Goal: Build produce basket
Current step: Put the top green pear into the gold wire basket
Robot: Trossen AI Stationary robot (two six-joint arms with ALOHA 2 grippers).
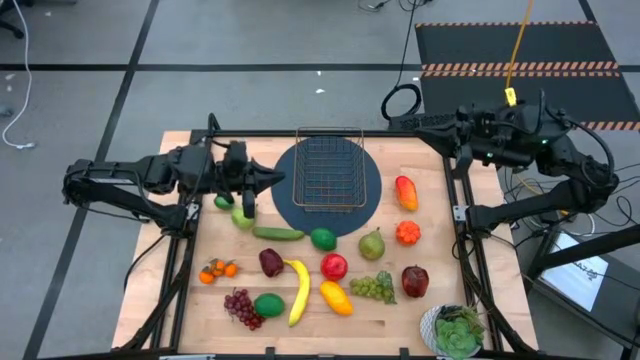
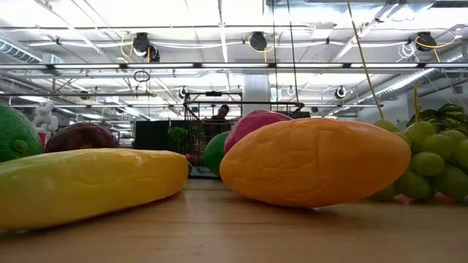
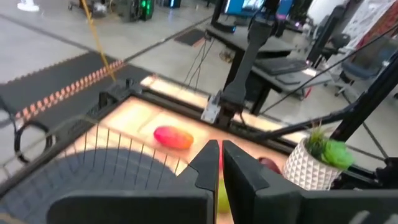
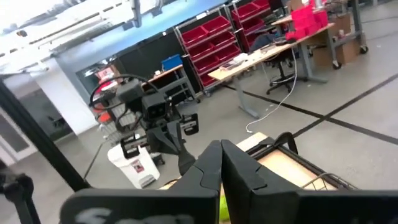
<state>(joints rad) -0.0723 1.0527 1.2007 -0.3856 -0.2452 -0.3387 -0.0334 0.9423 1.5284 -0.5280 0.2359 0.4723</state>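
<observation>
Basket: the wire basket (image 1: 330, 170) is seen upright on the round dark-blue mat (image 1: 368, 205) at the far middle of the table (image 1: 400, 310); nothing is seen inside it
Produce: all pieces are laid on the wood, outside the basket
Produce, right of the mat: a red-yellow mango (image 1: 406, 192), with a small orange piece (image 1: 407, 233) nearer the front
Produce, front of the mat: a cucumber (image 1: 278, 234), a lime (image 1: 322, 239) and a green pear (image 1: 372, 244) are set in a loose row
Produce, middle rows: a dark red piece (image 1: 271, 263), a banana (image 1: 298, 290), a red apple (image 1: 334, 266), an orange-yellow fruit (image 1: 336, 297), green grapes (image 1: 373, 288) and a darker apple (image 1: 415, 281)
Produce, front left: small oranges (image 1: 217, 269), purple grapes (image 1: 242, 306) and a green fruit (image 1: 268, 305)
Left gripper: the left gripper (image 1: 277, 179) is held above the table just beside the left edge of the mat, pointing toward the basket; its fingers (image 3: 208, 163) are clenched almost together, grasping nothing
Under the left arm: a pale green fruit (image 1: 243, 215) lies on the wood
Right gripper: the right gripper (image 4: 220, 163) is parked off the far right corner of the table, clenched, grasping nothing
Plant: a leafy plant in a white pot (image 1: 452, 330) stands at the front right corner
</observation>
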